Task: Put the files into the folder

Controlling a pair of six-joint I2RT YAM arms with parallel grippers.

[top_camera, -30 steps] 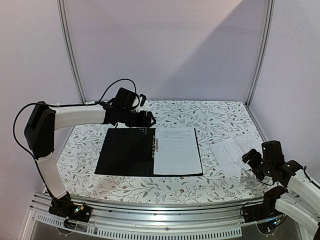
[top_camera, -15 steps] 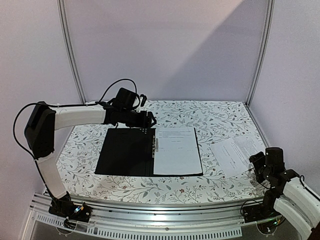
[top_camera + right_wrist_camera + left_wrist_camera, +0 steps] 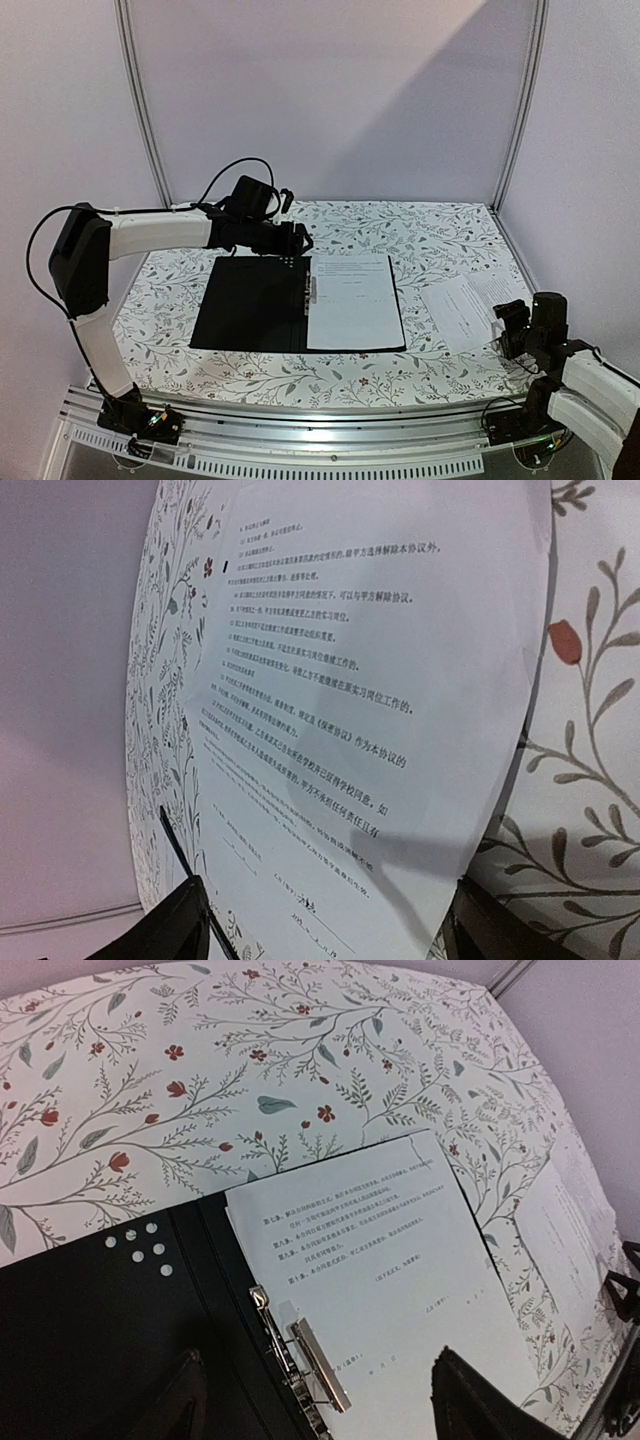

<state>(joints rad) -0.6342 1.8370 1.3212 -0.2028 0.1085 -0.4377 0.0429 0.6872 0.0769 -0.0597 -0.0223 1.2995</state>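
**Floral table (image 3: 440, 230): one sheet filed, more waiting at R**

L gripper (image 3: 295, 240) hovers over the far edge of the folder (image 3: 250, 305), jaws wide, nothing held. Folder lies open, black inside up, w/ one white sheet (image 3: 350, 300) on its R half beside the metal clip (image 3: 315, 1360). Loose files (image 3: 465, 310) lie well R of it, overlapping. R gripper (image 3: 503, 322) sits low at their near-R corner, jaws wide, no grip yet. Best bet IMO: catch the top sheet's edge only, lift flat, avoid creasing.
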